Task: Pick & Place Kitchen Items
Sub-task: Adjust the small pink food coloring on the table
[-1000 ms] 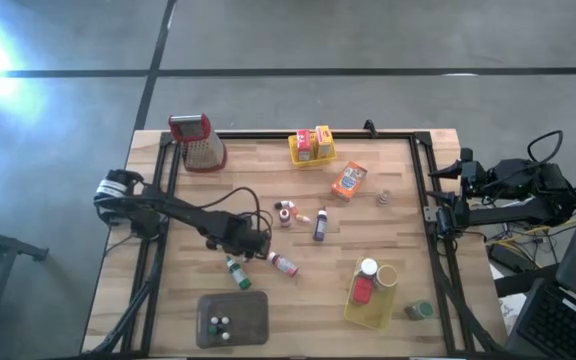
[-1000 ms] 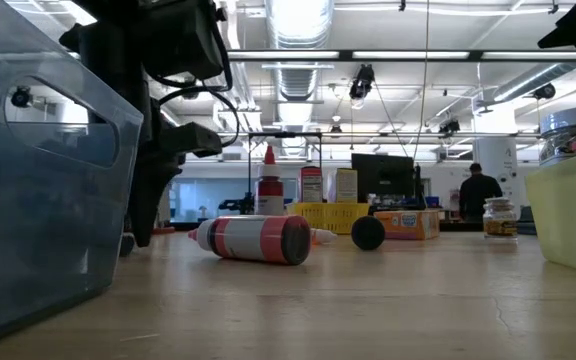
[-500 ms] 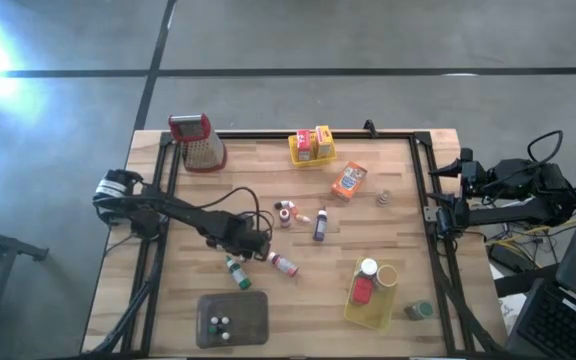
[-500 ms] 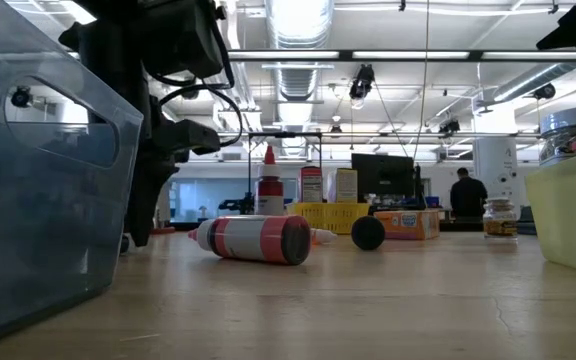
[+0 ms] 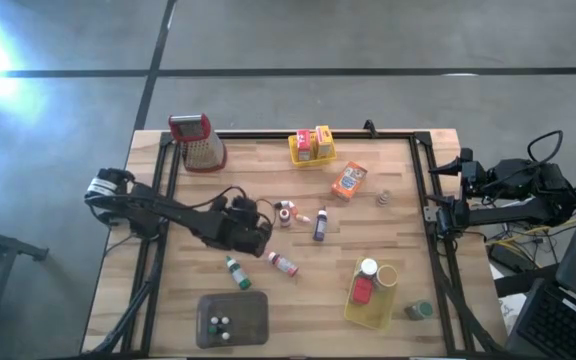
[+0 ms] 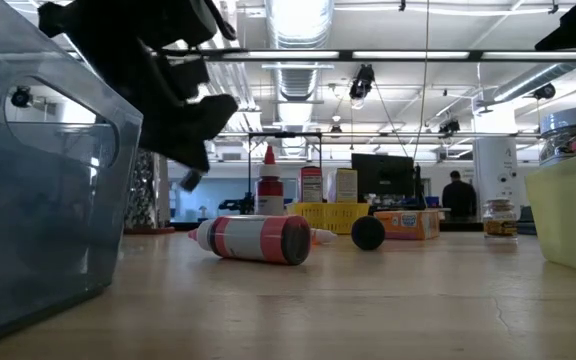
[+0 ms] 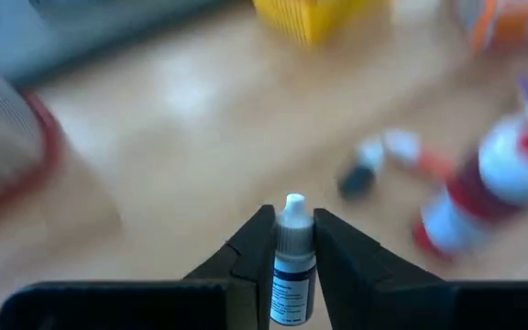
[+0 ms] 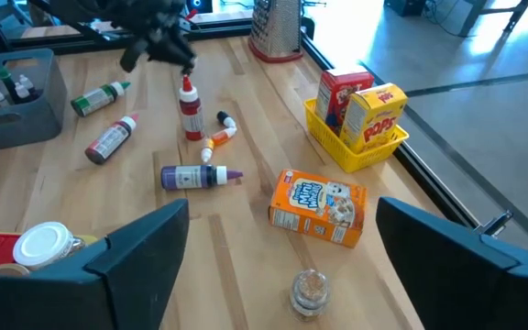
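Left gripper (image 7: 291,240) raised above mid-table, jaws pinching a tiny white-capped dropper bottle (image 7: 291,252) by its body, cap up. Right gripper (image 8: 282,247) parked at the right table edge, jaws spread wide, holding nothing. Risk: narrow grip on a slick bottle, so a quick swing toward the grey tray (image 5: 234,318) could twist or drop it.

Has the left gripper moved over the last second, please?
Yes. In the high view the left gripper, shut on a small white-capped bottle, has shifted away from the green-capped bottle towards the grater, and has risen off the table.
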Controlling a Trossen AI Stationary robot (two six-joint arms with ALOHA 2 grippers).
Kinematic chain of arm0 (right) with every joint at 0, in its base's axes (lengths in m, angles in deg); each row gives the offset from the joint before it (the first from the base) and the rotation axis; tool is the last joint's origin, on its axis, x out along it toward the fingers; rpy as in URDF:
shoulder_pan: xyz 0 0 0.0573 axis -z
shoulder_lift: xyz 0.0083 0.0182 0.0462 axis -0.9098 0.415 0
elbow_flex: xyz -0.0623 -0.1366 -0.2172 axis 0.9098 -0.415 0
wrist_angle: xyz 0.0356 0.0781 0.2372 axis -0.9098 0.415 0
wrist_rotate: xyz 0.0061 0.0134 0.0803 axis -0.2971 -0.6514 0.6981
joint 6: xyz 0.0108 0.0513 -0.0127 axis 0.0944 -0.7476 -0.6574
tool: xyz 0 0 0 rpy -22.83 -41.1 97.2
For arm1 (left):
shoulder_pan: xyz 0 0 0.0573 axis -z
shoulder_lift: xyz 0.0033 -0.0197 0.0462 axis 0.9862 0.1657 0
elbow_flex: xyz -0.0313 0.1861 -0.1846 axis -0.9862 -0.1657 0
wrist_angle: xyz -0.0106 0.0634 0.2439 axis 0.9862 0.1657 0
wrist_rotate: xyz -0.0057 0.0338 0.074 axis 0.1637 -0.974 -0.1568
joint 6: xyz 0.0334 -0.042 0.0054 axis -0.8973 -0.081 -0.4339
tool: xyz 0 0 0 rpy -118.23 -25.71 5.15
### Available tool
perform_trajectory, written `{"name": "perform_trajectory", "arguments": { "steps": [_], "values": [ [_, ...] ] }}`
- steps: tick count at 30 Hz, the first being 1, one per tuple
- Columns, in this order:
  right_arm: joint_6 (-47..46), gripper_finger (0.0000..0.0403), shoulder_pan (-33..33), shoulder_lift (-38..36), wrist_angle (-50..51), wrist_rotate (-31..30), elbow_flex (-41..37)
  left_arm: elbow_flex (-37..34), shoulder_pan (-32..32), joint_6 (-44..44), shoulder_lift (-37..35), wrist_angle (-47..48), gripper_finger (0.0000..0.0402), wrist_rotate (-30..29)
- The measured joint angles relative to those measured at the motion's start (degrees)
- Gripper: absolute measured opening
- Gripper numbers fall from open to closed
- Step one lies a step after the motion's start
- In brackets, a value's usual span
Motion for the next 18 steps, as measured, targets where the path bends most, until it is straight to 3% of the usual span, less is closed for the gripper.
{"name": "perform_trajectory", "arguments": {
  "steps": [5, 8, 13, 18],
  "values": [
    [0.0, 0.0361, 0.0, 0.0, 0.0, 0.0, 0.0, -3.5, 0.1, -5.1, 0.0, -6.4, 0.0072, -14.2],
    [0.0, 0.0361, 0.0, 0.0, 0.0, 0.0, 0.0, -8.1, -0.7, -6.1, 0.0, -11.3, 0.0071, -18.6],
    [0.0, 0.0348, 0.0, 0.0, 0.0, 0.0, 0.0, -18.8, -2.7, -8.6, -0.1, -26.9, 0.0071, -18.4],
    [0.0, 0.0332, 0.0, 0.0, 0.0, 0.0, 0.0, -30.8, -4.6, -23.1, -0.1, -61.1, 0.0071, -14.1]
  ]
}}
